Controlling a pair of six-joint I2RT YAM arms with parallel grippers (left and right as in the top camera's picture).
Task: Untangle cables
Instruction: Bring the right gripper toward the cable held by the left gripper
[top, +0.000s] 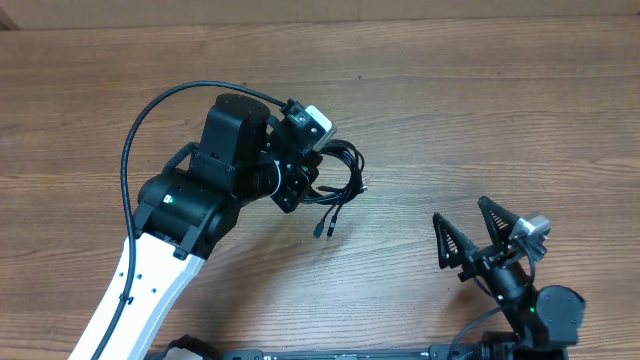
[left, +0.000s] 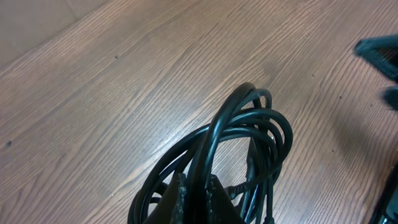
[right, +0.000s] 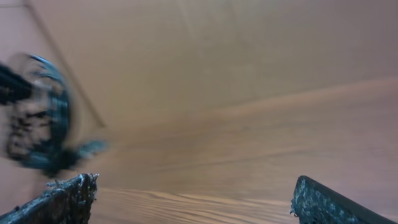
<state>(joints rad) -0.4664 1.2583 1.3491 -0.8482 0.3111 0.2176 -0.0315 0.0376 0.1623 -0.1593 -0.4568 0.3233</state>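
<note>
Pinching the coiled cables (left: 249, 130) at the middle of the table (top: 500, 100), the left claw (left: 194, 202) is clamped on several strands, while the right claw (top: 460, 208) stands wide apart and empty, well to the right. Light, limp and springy, the cords should shift easily. A loose plug end (top: 320, 229) at the bundle's edge looks the best place to take hold.

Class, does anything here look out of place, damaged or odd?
Only the cables: a knotted bundle pinched in the shut left hand, plug ends sticking out. The right hand stands open and empty. No damage shows.
</note>
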